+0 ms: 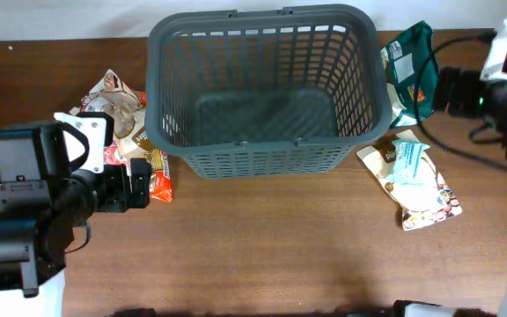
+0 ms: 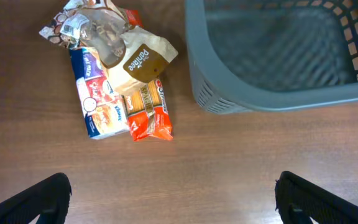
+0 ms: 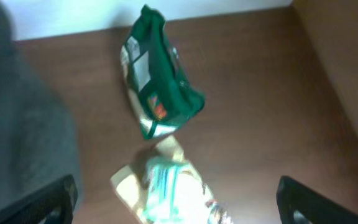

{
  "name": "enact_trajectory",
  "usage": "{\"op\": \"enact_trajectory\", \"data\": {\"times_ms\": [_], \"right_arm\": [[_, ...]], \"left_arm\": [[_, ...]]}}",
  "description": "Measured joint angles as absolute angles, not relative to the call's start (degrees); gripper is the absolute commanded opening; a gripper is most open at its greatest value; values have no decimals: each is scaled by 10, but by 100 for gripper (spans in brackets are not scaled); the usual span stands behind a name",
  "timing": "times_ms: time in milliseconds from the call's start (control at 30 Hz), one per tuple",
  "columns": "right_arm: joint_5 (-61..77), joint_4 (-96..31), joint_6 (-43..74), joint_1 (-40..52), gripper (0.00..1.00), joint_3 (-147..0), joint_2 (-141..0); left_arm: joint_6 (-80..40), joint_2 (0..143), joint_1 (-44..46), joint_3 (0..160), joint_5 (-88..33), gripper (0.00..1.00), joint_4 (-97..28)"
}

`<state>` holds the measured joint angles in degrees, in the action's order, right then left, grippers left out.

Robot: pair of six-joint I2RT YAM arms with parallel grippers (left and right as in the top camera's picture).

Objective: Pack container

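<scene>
The container [image 1: 267,150] is a large dark grey slotted basket at the table's back middle, with nothing in it; its corner shows in the left wrist view [image 2: 278,93]. Several snack packets [image 1: 130,132] lie left of it: an orange packet [image 2: 146,112], a blue-white one [image 2: 95,99] and a beige pouch [image 2: 138,59]. A green bag [image 1: 412,70] and a beige packet with a teal one on it [image 1: 412,180] lie to its right, also in the right wrist view [image 3: 157,81]. My left gripper [image 2: 173,202] is open over bare table. My right gripper [image 3: 176,199] is open above the teal packet [image 3: 173,186].
The table is brown wood [image 1: 280,246]. A white wall strip runs along the far edge [image 1: 60,18]. Black cables [image 1: 451,150] trail over the right packets.
</scene>
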<state>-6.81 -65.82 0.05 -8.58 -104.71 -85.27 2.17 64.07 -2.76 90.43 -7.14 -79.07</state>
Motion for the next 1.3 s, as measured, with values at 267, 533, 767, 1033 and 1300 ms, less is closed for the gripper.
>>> {"op": "enact_trajectory", "data": {"times_ms": [267, 533, 767, 1033, 1300], "right_arm": [[-53, -501, -70, -127, 99, -1047, -984], [-43, -378, -136, -137, 99, -1046, -1116], [-28, -329, -169, -145, 99, -1046, -1200], [8, -312, -182, -145, 37, -1046, -1245], [40, -318, -181, -146, 3, -1047, -1246]], "left_arm": [[22, 641, -28, 904, -71, 99, -790], [22, 641, -28, 904, -72, 99, -791], [22, 641, -28, 904, -71, 99, -790], [22, 641, -28, 904, -71, 99, -790], [22, 641, -28, 904, -71, 99, -791]]}}
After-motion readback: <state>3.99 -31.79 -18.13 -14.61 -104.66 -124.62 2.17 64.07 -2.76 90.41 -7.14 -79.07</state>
